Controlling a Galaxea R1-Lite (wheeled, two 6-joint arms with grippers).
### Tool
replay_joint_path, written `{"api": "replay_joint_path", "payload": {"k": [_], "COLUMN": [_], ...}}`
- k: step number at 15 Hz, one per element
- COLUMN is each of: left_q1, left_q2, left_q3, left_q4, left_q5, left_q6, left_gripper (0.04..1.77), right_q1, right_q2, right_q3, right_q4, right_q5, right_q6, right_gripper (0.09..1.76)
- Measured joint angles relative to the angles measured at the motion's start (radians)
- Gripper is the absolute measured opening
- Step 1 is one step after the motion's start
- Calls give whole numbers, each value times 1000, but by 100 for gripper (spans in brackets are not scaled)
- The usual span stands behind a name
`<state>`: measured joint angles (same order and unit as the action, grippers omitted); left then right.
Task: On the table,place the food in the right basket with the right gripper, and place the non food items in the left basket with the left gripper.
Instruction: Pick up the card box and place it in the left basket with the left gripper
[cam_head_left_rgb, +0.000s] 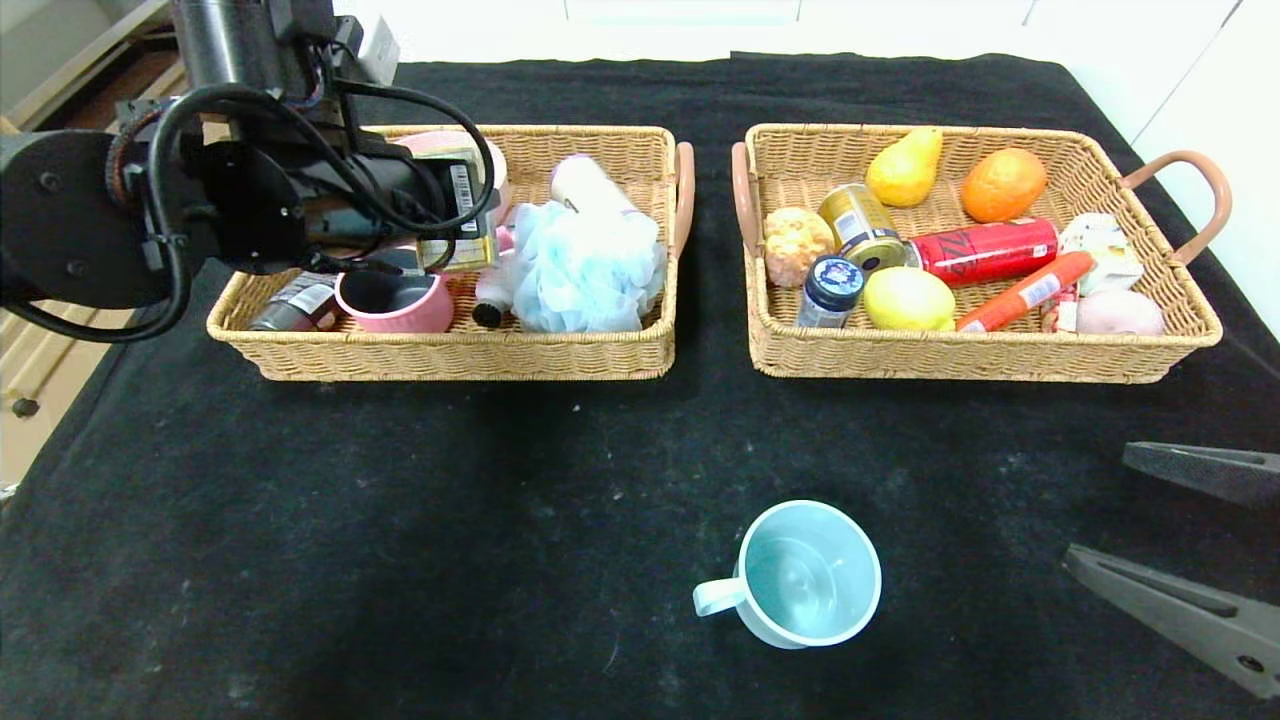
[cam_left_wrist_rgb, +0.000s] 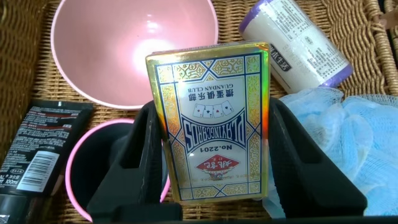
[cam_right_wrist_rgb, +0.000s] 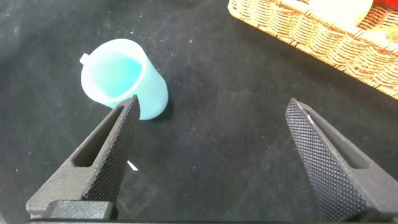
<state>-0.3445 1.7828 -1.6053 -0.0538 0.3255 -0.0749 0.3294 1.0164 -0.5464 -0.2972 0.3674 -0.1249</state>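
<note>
So the left gripper (cam_left_wrist_rgb: 211, 140) is clamped on the flat gold card box (cam_left_wrist_rgb: 211, 121) and hangs over the left basket (cam_head_left_rgb: 600, 140), about midway along its length. The box is being held on edge, right above the pink pan (cam_left_wrist_rgb: 93, 162), with the pink bowl (cam_left_wrist_rgb: 134, 43) just beyond.

If it were me I'd drop lower before letting go, and aim for the bare wicker rather than the pan, otherwise the box probably tips and lands propped up. Its long axis runs along the jaws, printed face toward the wrist camera.

The right gripper (cam_head_left_rgb: 1180, 535) sits parked at 4 o'clock on the desk (cam_head_left_rgb: 400, 560), jaws wide apart and empty. The light blue mug (cam_head_left_rgb: 805, 570) is upright at 6 o'clock, handle pointing to 9.
</note>
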Motion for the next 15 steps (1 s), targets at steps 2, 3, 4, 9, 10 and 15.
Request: {"api": "replay_joint_path", "payload": {"k": [2, 3, 4, 9, 10, 15], "left_q1": [0, 0, 0, 1, 0, -28], "left_q2": [5, 6, 6, 4, 3, -60], "left_q3": [3, 4, 5, 15, 19, 59], "left_q4": [1, 1, 1, 1, 1, 39], "left_q5": [0, 0, 0, 0, 2, 1], "left_q6": [3, 3, 4, 2, 2, 4], "left_gripper": [102, 110, 118, 143, 146, 158], "right_q1": [0, 0, 0, 0, 0, 0], "right_q2": [0, 0, 0, 1, 1, 1], "right_q3": [0, 0, 0, 0, 0, 0], "right_q4": [0, 0, 0, 0, 0, 0], "right_q5": [0, 0, 0, 0, 0, 0], "right_q6": [0, 0, 0, 0, 0, 0], "right_gripper": [171, 171, 171, 171, 171, 171]}}
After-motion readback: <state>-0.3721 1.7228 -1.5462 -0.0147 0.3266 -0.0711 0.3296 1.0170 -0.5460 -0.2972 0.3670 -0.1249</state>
